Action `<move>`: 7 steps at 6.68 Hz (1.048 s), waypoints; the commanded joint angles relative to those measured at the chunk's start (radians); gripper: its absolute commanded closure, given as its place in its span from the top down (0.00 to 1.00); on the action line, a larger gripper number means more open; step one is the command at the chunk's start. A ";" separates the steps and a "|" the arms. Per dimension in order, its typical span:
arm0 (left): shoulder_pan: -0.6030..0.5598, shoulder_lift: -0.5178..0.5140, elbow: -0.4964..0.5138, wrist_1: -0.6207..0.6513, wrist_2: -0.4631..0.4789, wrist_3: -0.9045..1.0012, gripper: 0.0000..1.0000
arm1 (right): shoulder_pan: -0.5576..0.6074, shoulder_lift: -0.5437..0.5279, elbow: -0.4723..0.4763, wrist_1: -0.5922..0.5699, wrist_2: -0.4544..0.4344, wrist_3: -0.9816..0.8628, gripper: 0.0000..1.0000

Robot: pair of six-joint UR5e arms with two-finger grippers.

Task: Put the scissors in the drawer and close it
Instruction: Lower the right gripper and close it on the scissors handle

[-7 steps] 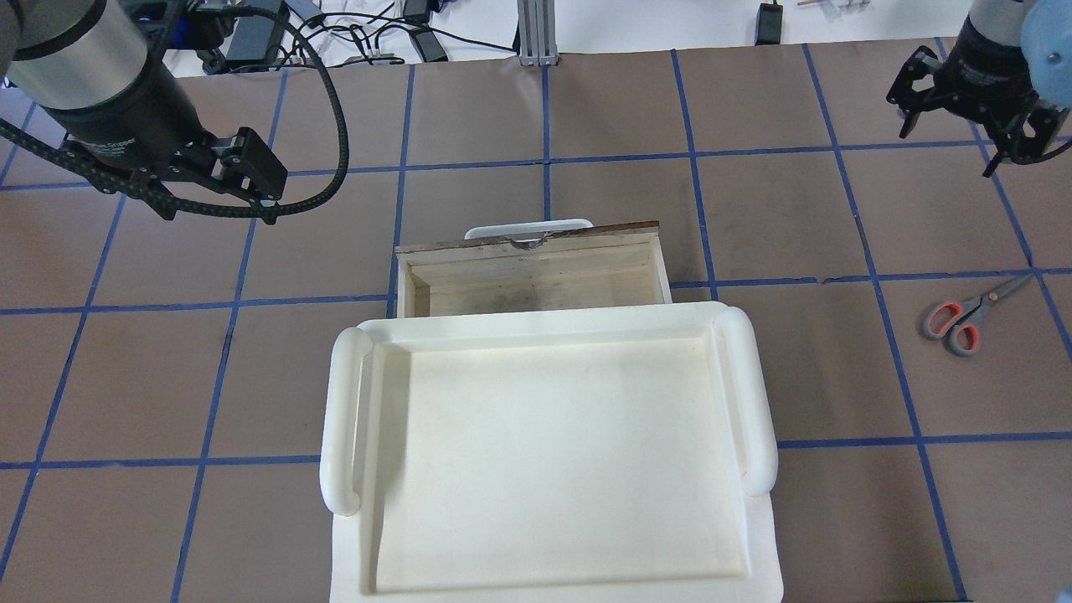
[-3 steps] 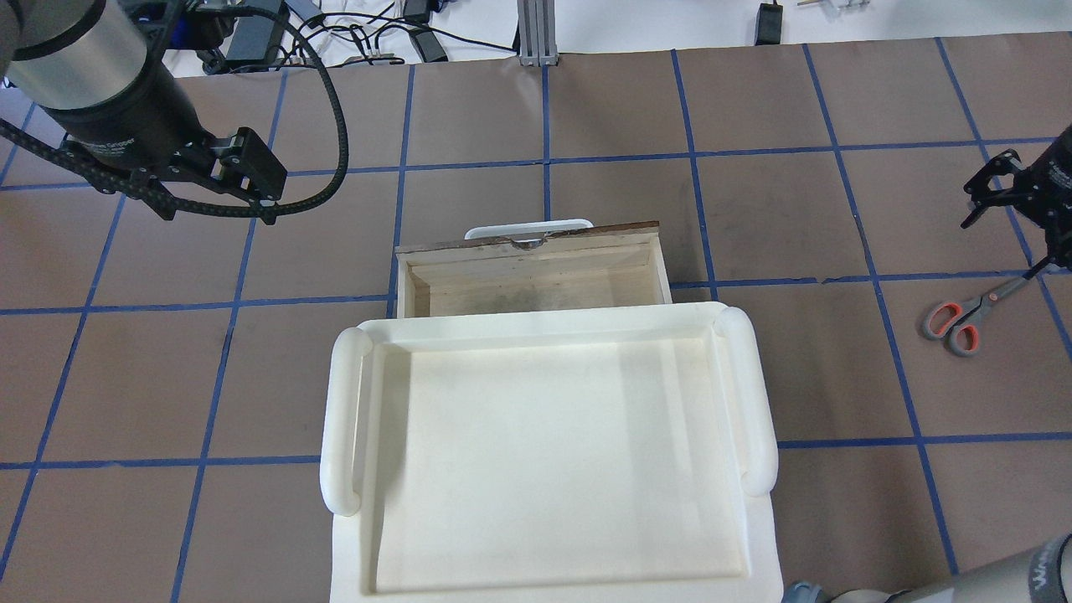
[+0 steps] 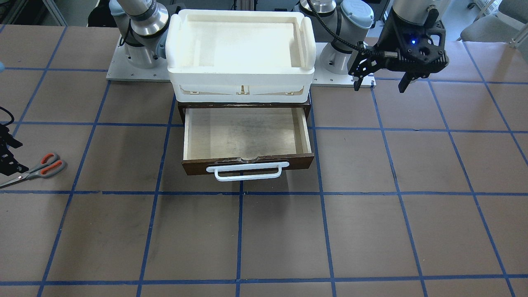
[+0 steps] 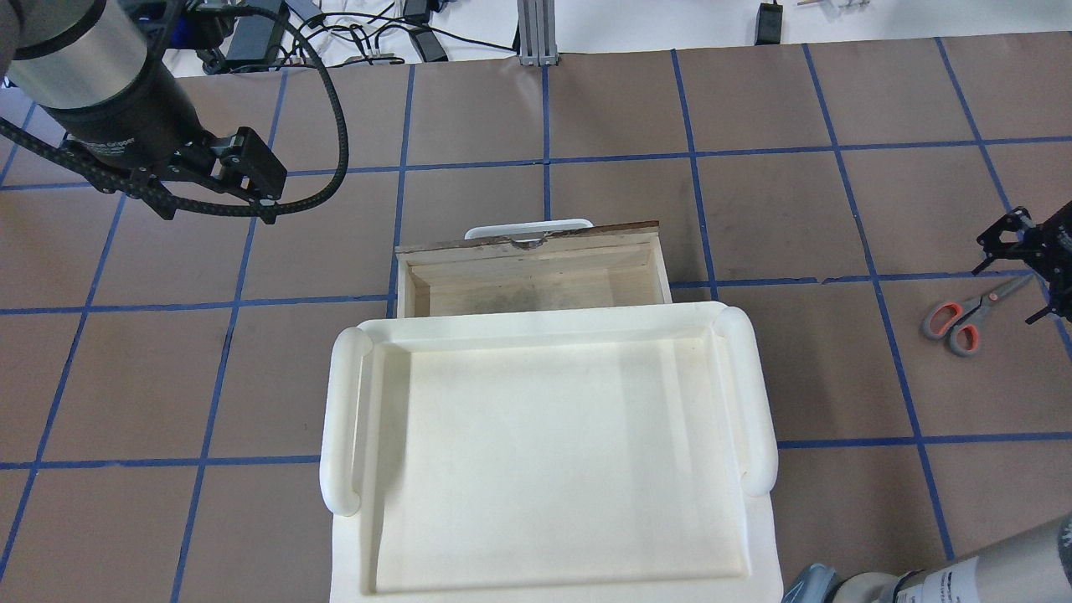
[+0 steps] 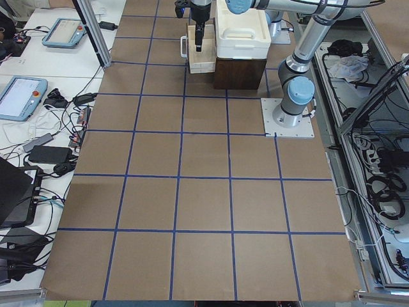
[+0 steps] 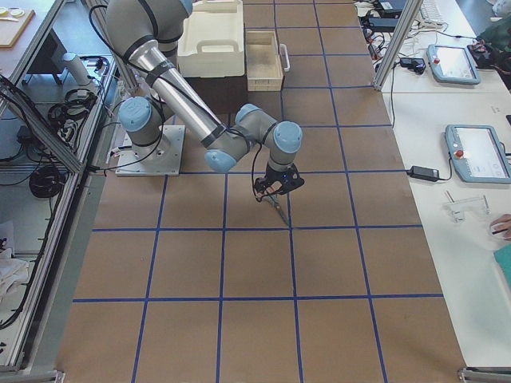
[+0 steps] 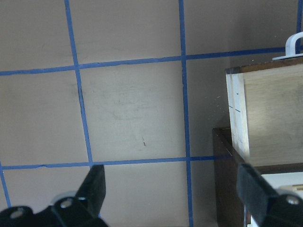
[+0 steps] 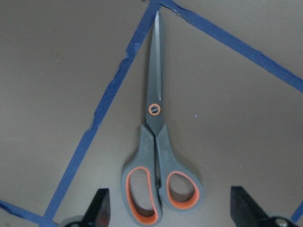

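Right end effector [image 4: 1003, 295] has dropped from the far corner to hover, jaws apart, over the scissors [image 8: 156, 156] on the worktop [image 4: 586, 109], well right of the open drawer [image 3: 194, 167], poised to grasp, while left end effector [image 3: 380, 87] idles, jaws apart.

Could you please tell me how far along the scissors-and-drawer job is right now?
Done: the drawer stands pulled open, empty. In hand: the right hand, open, hovers over the scissors, which lie ungripped on the table. Remaining: grasp them, put them in the drawer, push it shut. The left hand hangs open, off to one side.
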 commanded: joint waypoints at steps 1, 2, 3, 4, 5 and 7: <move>0.000 0.000 0.000 0.001 0.000 0.000 1.00 | -0.035 0.036 0.030 -0.072 0.005 0.016 0.86; 0.000 0.000 0.000 0.001 0.000 0.000 1.00 | -0.034 0.035 0.075 -0.169 0.008 0.023 0.86; 0.000 0.000 0.000 0.001 0.021 0.002 1.00 | -0.029 0.040 0.074 -0.198 0.016 0.036 0.85; 0.000 0.000 0.000 0.001 0.022 0.002 1.00 | -0.029 0.053 0.074 -0.214 0.011 0.037 0.83; 0.000 0.000 0.000 0.001 0.022 0.002 1.00 | -0.029 0.073 0.071 -0.215 0.005 0.036 0.83; -0.002 0.000 0.000 0.001 0.023 0.002 1.00 | -0.026 0.075 0.056 -0.220 0.014 0.040 0.83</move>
